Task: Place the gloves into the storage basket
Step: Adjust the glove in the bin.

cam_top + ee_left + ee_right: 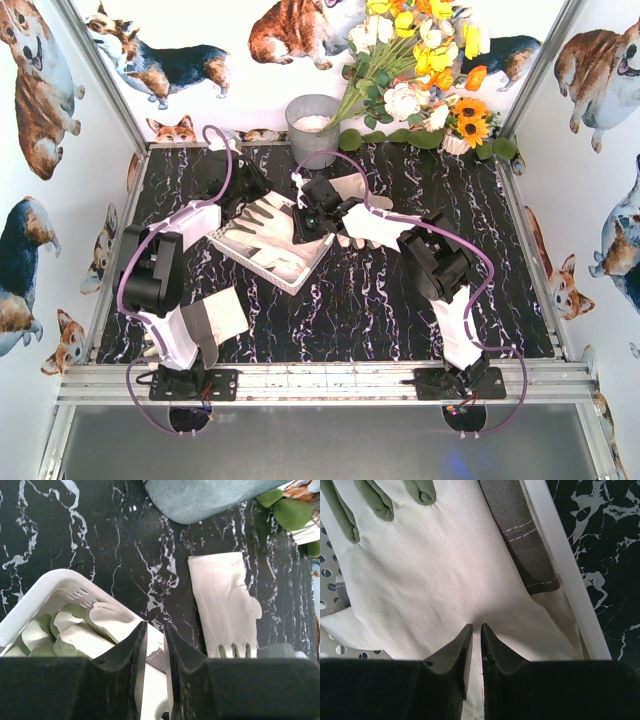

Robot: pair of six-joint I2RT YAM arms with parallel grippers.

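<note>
The storage basket [262, 268] sits left of centre on the black marble table, with gloves [268, 228] lying in it. My right gripper [476, 626] is over the basket [560, 565], shut on a raised fold of a cream glove [435, 575] that lies inside. My left gripper [155, 625] is at the basket's far rim [35, 600]. Its jaws stand nearly together, with nothing between them. One more glove [225, 600] lies flat on the table beyond the basket, near the bucket. Another glove [225, 318] lies by the left arm's base.
A grey metal bucket [313, 130] stands at the back centre, with a bunch of artificial flowers [420, 70] to its right. Metal frame rails and printed walls close in the table on all sides.
</note>
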